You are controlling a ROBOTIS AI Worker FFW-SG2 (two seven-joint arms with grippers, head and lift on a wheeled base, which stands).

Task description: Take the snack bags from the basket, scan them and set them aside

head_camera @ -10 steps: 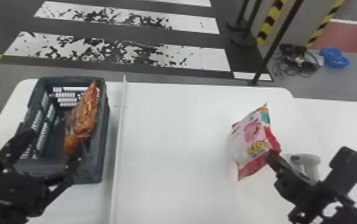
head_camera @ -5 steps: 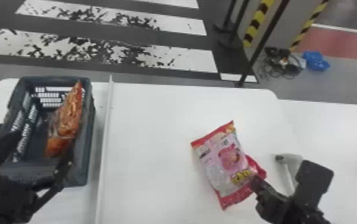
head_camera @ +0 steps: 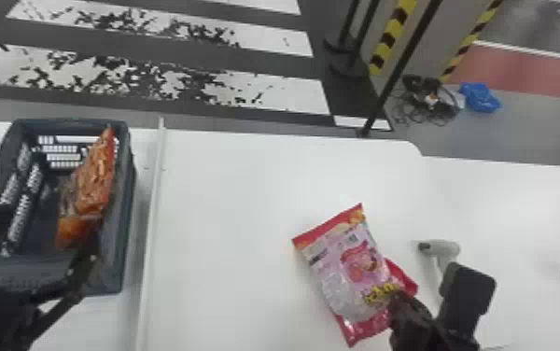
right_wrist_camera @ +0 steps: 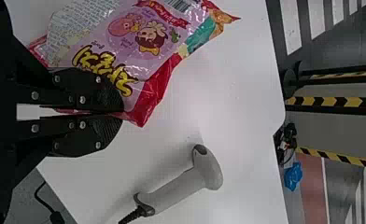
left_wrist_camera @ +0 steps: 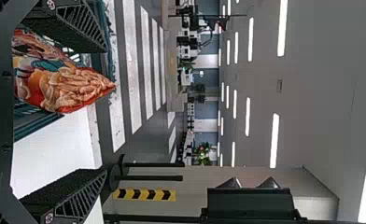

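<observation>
Over the near part of the dark basket (head_camera: 127, 196), my left gripper (head_camera: 36, 240) stands open. An orange-brown snack bag (head_camera: 92, 179) leans upright at the basket's right side. In the left wrist view that bag (left_wrist_camera: 69, 86) shows beyond the spread fingers of the left gripper (left_wrist_camera: 62, 109). My right gripper (head_camera: 398, 301) is shut on a corner of the pink snack bag (head_camera: 356, 266), left of the grey scanner (head_camera: 447, 247). The right wrist view shows the right gripper (right_wrist_camera: 120, 114) pinching the red edge of the pink bag (right_wrist_camera: 130, 42), with a barcode in sight, and the scanner (right_wrist_camera: 186, 184) on the table.
A white divider strip (head_camera: 153, 210) runs along the white table (head_camera: 227, 224) between basket and pink bag. Beyond the table's far edge are black stands, striped posts (head_camera: 391, 37), cables (head_camera: 428, 100) and a blue bag (head_camera: 479, 98) on the floor.
The pink bag has turned in my right gripper's hold, its printed panel now tilted the other way and its top leaning left. The head view has shifted somewhat. The left gripper remains over the basket.
</observation>
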